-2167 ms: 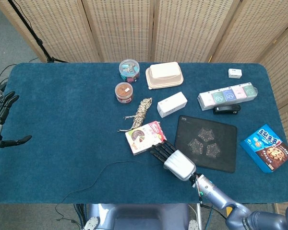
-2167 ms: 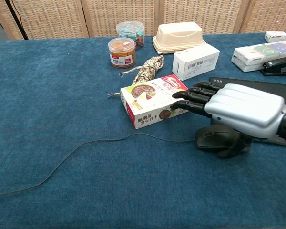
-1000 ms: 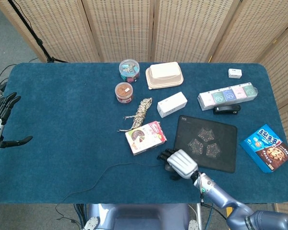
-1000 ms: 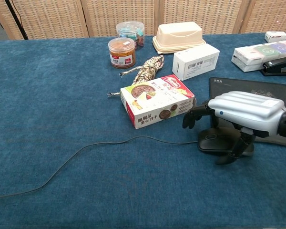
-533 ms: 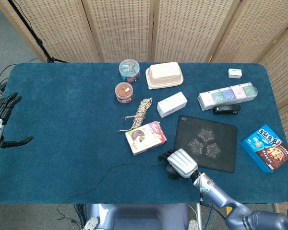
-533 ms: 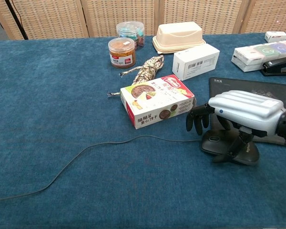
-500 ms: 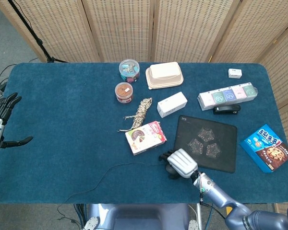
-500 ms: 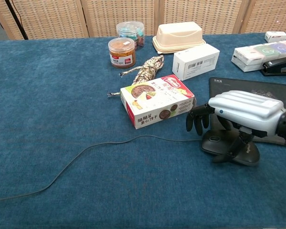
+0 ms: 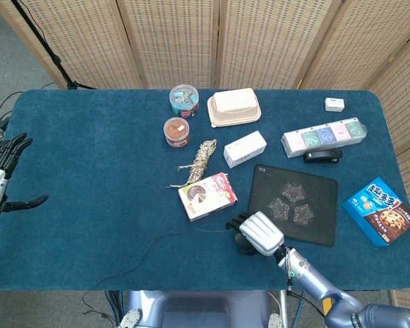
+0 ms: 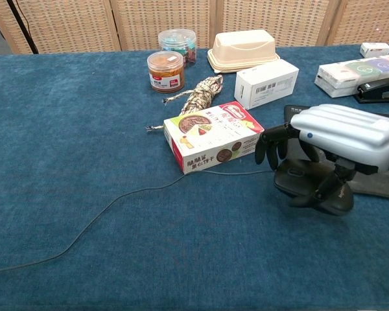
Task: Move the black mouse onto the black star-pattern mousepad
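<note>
While the black computer mouse (image 10: 309,184) sits low at right of centre in the chest view, at the near left corner of the black star-pattern mousepad (image 9: 294,203), it appears raised slightly off the blue tablecloth (image 9: 96,178). The silver-backed right hand (image 10: 337,152) arches over it, dark fingers (image 10: 272,146) curled down at its front and thumb at its near side, gripping it. Its thin cable (image 10: 110,204) trails left past the red-and-white snack box (image 10: 214,136). The left hand (image 9: 1,174), at the head view's far left edge, is spread and empty. Risk, as a judgement: the cable may snag on the box and drag it, or the shallow grasp may let the mouse slip short of the pad.
</note>
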Available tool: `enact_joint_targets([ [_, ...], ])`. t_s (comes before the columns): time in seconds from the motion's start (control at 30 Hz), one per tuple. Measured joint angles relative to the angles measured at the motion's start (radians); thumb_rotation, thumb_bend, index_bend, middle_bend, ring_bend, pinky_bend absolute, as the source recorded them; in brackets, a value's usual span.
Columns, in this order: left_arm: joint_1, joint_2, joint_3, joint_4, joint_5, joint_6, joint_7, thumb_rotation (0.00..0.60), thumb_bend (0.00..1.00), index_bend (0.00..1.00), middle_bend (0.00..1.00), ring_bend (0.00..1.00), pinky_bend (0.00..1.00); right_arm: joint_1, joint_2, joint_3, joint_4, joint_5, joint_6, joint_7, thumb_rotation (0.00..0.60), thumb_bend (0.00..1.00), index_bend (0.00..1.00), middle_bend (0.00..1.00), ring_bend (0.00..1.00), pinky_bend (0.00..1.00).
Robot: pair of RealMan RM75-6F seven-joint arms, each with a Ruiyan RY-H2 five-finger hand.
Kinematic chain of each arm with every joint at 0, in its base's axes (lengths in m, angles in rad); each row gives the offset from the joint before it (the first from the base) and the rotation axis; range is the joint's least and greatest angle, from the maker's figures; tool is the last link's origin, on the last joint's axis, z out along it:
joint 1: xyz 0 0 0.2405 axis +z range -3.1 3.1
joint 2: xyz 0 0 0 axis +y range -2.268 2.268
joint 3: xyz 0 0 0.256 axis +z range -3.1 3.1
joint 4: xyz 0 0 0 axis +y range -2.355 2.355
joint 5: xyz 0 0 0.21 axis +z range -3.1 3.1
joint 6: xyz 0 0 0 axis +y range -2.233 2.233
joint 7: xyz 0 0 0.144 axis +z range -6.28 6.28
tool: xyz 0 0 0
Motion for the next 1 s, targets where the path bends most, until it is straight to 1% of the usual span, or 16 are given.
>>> enact_joint_targets([
  [0.17, 0.001, 0.004, 0.001, -0.001, 0.003, 0.001, -0.011, 0.600, 0.05, 0.00, 0.00, 0.00, 0.00, -0.006, 0.028, 0.043, -0.029, 0.067, 0.003, -0.012, 0.600, 0.30, 0.36, 0.46, 0.42, 0.62],
  [0.3, 0.003, 0.009, 0.004, -0.003, 0.013, 0.004, -0.019, 0.600, 0.05, 0.00, 0.00, 0.00, 0.00, -0.004, 0.057, 0.096, -0.058, 0.170, -0.016, -0.029, 0.600, 0.32, 0.37, 0.46, 0.42, 0.62],
  [0.47, 0.007, 0.018, 0.011, -0.008, 0.028, 0.010, -0.029, 0.600, 0.05, 0.00, 0.00, 0.00, 0.00, 0.012, 0.083, 0.183, -0.085, 0.347, -0.048, -0.090, 0.600, 0.32, 0.37, 0.46, 0.42, 0.61],
  [0.63, 0.010, 0.022, 0.015, -0.008, 0.046, 0.020, -0.044, 0.600, 0.05, 0.00, 0.00, 0.00, 0.00, 0.041, 0.078, 0.265, -0.087, 0.526, -0.076, -0.141, 0.600, 0.32, 0.37, 0.46, 0.42, 0.61],
  [0.83, 0.017, 0.029, 0.020, -0.004, 0.053, 0.031, -0.063, 0.600, 0.05, 0.00, 0.00, 0.00, 0.00, 0.081, 0.045, 0.332, -0.061, 0.747, -0.096, -0.202, 0.600, 0.32, 0.36, 0.46, 0.42, 0.61],
  [1.0, 0.021, 0.036, 0.022, 0.000, 0.055, 0.038, -0.080, 0.600, 0.05, 0.00, 0.00, 0.00, 0.00, 0.115, 0.010, 0.371, -0.058, 0.959, -0.068, -0.297, 0.600, 0.34, 0.36, 0.46, 0.42, 0.61],
])
